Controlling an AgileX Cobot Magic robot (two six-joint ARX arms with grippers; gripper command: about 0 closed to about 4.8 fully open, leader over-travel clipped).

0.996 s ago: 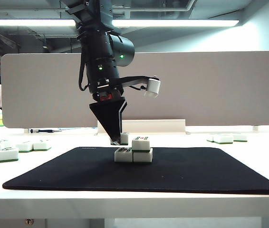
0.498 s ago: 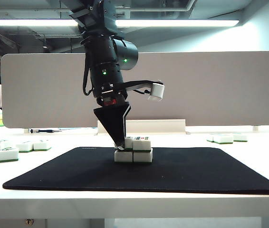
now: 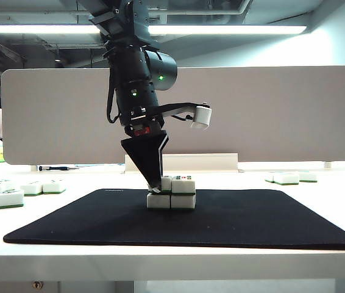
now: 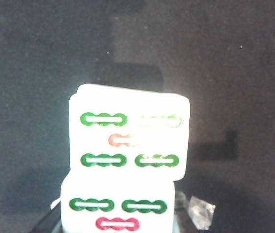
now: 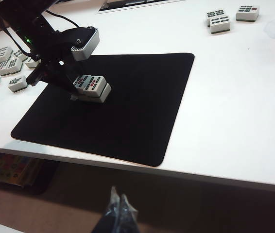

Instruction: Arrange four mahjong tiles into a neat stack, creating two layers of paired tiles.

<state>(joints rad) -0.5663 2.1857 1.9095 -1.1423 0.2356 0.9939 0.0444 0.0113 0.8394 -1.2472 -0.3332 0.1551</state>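
No brand names or readable writing anywhere, just the bamboo-style marks on the tile faces: green bars with a red one in the middle.

The left end effector (image 3: pixel 155 185) is down at the stack (image 3: pixel 171 193), which sits near the middle of the black mat (image 3: pixel 270 226) on the white surface (image 3: pixel 319 180). Its dark fingers (image 3: pixel 148 155) are pinched on the upper-left tile (image 3: pixel 164 184), which rests on the bottom pair right beside the other top tile (image 3: pixel 183 184). So it's partly closed, gripping that tile, and the block reads as two layers of two with green bands between. In the left wrist view the held tile (image 4: pixel 118 206) is closest to the camera, touching its neighbour (image 4: pixel 129 132).

The right end effector (image 5: pixel 117 213) hangs off the front edge of the surface, well away from the mat, tips together with nothing in them.

Spare loose tiles (image 3: pixel 8 196) lie off the mat on the left, a few more (image 3: pixel 291 177) at the far right.
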